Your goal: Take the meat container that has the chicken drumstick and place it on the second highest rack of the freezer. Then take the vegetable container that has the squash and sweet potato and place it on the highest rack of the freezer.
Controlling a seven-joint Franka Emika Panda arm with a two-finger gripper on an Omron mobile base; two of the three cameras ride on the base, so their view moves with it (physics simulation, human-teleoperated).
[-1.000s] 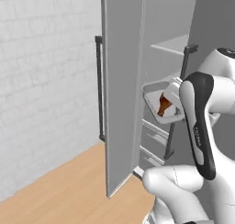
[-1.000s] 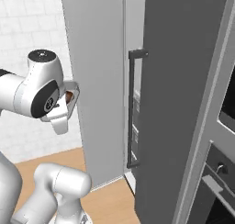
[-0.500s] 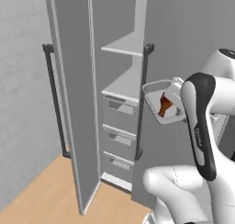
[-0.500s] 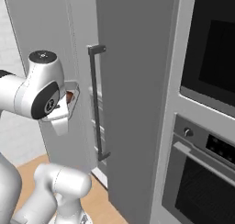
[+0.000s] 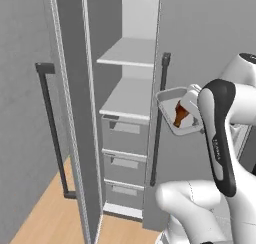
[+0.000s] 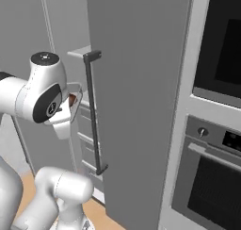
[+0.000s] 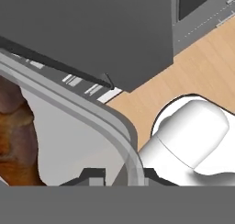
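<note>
My gripper [image 7: 123, 176] is shut on the rim of the clear meat container [image 5: 171, 113], held in the air to the right of the open freezer [image 5: 90, 138]. The reddish-brown chicken drumstick [image 5: 180, 116] lies inside it and also shows at the left of the hand view [image 7: 16, 136]. Inside the freezer, the highest rack [image 5: 131, 53] is a bare white shelf. The second highest rack [image 5: 127, 99] sits below it, just above grey drawers [image 5: 125, 134]. From the right, the container [image 6: 74, 90] peeks out behind my arm. The vegetable container with the squash and sweet potato is out of view.
The freezer's left door [image 5: 70, 88] stands open with a dark bar handle [image 5: 52, 133]. A second grey door [image 6: 136, 83] with a handle [image 6: 93, 111] is beside the container. A wall oven [image 6: 207, 177] stands to the right. Wooden floor [image 5: 50, 223] lies below.
Both base views have shifted as the base moved, so the freezer's open inside now sits nearer and more central. The gripper still holds the container the same way.
</note>
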